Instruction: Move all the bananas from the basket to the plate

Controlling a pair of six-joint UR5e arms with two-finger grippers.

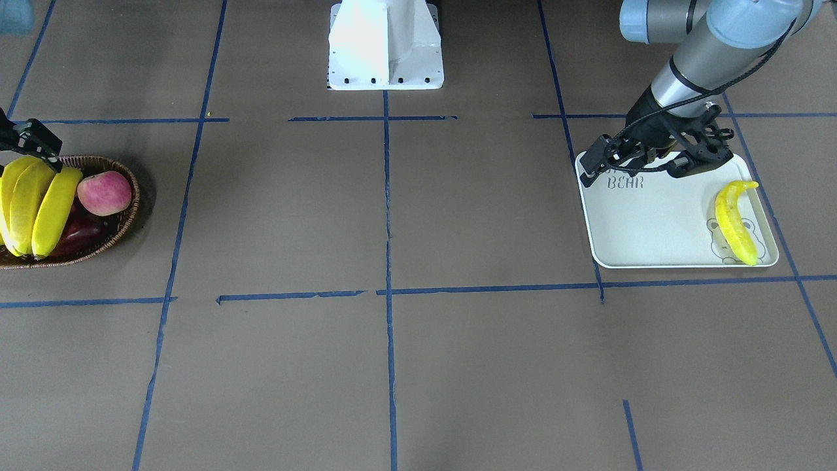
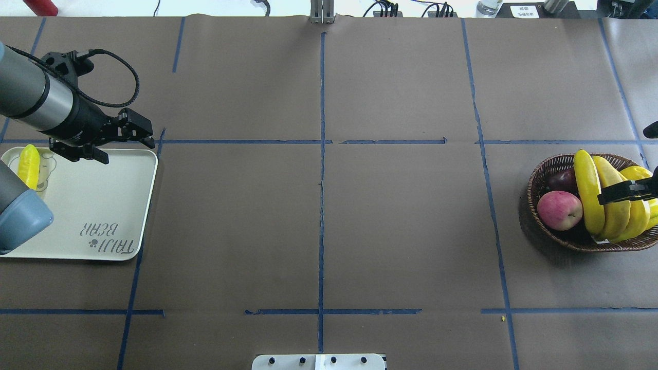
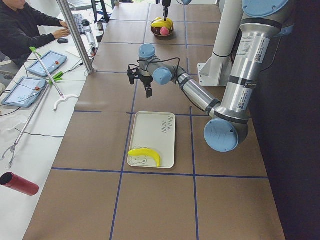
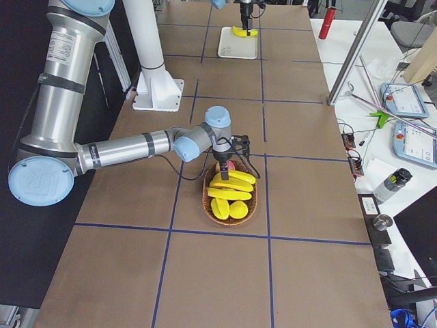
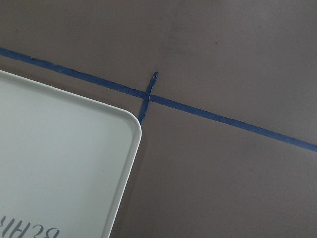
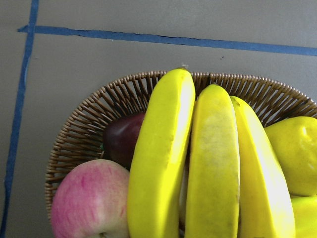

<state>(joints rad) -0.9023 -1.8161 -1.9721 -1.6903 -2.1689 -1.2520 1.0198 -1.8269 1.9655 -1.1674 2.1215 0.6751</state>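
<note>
One banana [image 1: 735, 222] lies on the white plate [image 1: 654, 222], over the bear drawing at the plate's outer end. My left gripper [image 1: 631, 173] hangs open and empty above the plate's lettered end; its wrist view shows only a plate corner [image 5: 59, 163] and bare table. Three bananas [image 2: 586, 198] lie side by side in the wicker basket [image 2: 545, 174] at the far right. My right gripper [image 2: 624, 165] is open just over them, one finger across the bananas. In the right wrist view the bananas [image 6: 213, 163] take up the middle of the picture, and no finger shows.
In the basket also lie a pink-red apple [image 2: 559, 209], a dark red fruit [image 2: 563, 180] and a rounder yellow fruit [image 6: 292, 153]. The robot's white base [image 1: 386, 46] stands mid-table. A person [image 3: 25, 25] sits at a side table.
</note>
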